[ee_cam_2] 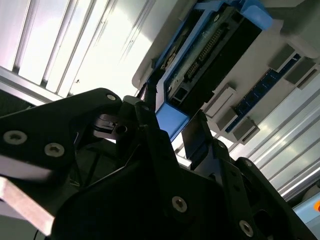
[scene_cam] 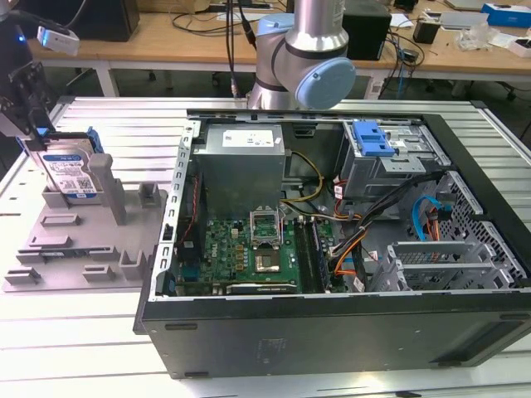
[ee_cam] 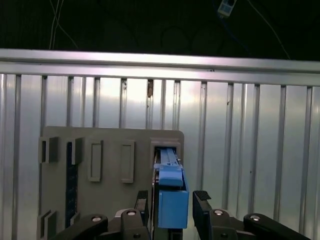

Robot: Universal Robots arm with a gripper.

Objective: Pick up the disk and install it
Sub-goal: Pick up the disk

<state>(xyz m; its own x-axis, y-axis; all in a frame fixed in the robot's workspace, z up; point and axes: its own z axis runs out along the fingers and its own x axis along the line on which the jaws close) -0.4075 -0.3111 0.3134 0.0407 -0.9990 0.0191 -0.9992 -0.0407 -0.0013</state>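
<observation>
The disk (scene_cam: 70,170), a silver drive with a blue-and-white label in a blue carrier bracket, stands upright on its edge in a grey holder (scene_cam: 75,240) at the exterior view's left. My gripper (scene_cam: 35,133) hangs directly over its top edge. In both wrist views the black fingers (ee_cam: 142,202) straddle the bracket's blue end (ee_cam: 172,200), with a thin gap showing on one side. The gripper (ee_cam: 171,205) is open around it. In the second wrist view, the disk's connector edge (ee_cam_2: 210,50) runs away from the gripper (ee_cam_2: 172,127).
An open computer case (scene_cam: 332,332) lies at the exterior view's middle and right, with a grey power-supply box (scene_cam: 245,162), motherboard (scene_cam: 249,249) and a drive bay with a blue latch (scene_cam: 371,139). The arm's base (scene_cam: 303,58) stands behind it. The table (scene_cam: 83,332) is slatted aluminium.
</observation>
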